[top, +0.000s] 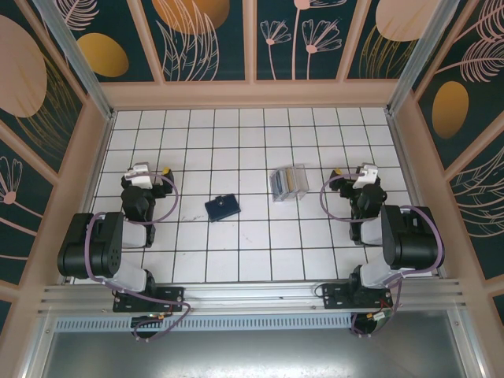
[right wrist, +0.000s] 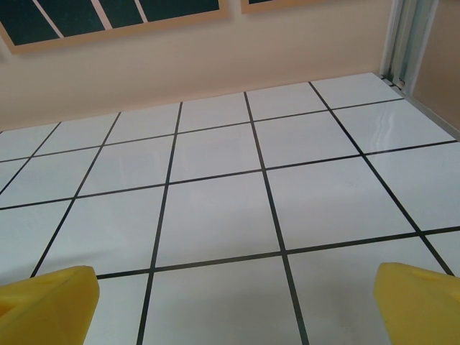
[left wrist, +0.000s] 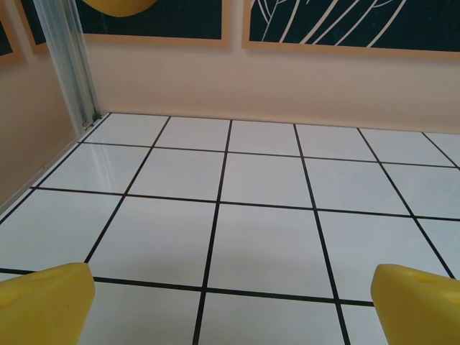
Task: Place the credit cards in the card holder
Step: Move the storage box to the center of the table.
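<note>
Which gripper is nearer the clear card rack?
The right gripper: the clear plastic slotted rack lies just left of it; the left gripper sits beyond the dark navy card holder.

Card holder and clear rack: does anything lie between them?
Nothing; in the top external view the tiles between the card holder and the clear rack are bare.

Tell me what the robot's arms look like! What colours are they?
Both the left arm and the right arm are chunky and black, with big rounded joints. A thin purple cable loops along each one. Near each tip sits a white block, and the jaws are bright yellow.
</note>
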### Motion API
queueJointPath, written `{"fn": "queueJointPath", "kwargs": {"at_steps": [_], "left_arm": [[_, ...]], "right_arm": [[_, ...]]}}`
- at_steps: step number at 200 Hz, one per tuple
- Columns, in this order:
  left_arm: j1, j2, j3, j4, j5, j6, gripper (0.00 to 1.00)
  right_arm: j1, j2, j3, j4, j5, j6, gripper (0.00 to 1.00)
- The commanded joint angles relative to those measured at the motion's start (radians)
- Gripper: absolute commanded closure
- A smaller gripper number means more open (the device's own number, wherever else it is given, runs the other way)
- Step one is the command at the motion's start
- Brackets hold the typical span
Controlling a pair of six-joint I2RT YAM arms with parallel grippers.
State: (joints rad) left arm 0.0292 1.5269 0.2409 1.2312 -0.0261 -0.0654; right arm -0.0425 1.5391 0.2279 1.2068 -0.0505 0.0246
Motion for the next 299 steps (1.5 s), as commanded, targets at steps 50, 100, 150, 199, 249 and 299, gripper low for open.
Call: {"fn": "queueJointPath", "kwargs": {"at_steps": [50, 100, 150, 199, 249, 299], "left_arm": [[0.001, -0.011, -0.012, 0.052, -0.006, -0.022, 0.01], [-0.017, -0.229, 0.118, -0.347, 0.018, -0.033, 0.01], [-0.025, -0.456, 0.307, -0.766, -0.183, -0.600, 0.01], [-0.020, -0.403, 0.402, -0.969, -0.166, -0.642, 0.01], [-0.154, -0.276, 0.437, -1.187, 0.264, -0.626, 0.01], [-0.180, -0.114, 0.513, -1.317, 0.500, -0.530, 0.01]], "right_arm": [[-0.031, -0.089, 0.005, -0.032, -0.025, 0.020, 0.01], [-0.027, -0.408, 0.183, -0.502, 0.005, 0.096, 0.01], [-0.067, -0.271, 0.617, -1.196, 0.263, 0.500, 0.06], [0.063, -0.173, 0.701, -1.370, 0.183, 0.347, 0.11], [0.217, -0.193, 0.618, -1.581, -0.198, 0.301, 0.21], [0.217, -0.067, 0.662, -1.577, -0.307, 0.232, 0.48]]}}
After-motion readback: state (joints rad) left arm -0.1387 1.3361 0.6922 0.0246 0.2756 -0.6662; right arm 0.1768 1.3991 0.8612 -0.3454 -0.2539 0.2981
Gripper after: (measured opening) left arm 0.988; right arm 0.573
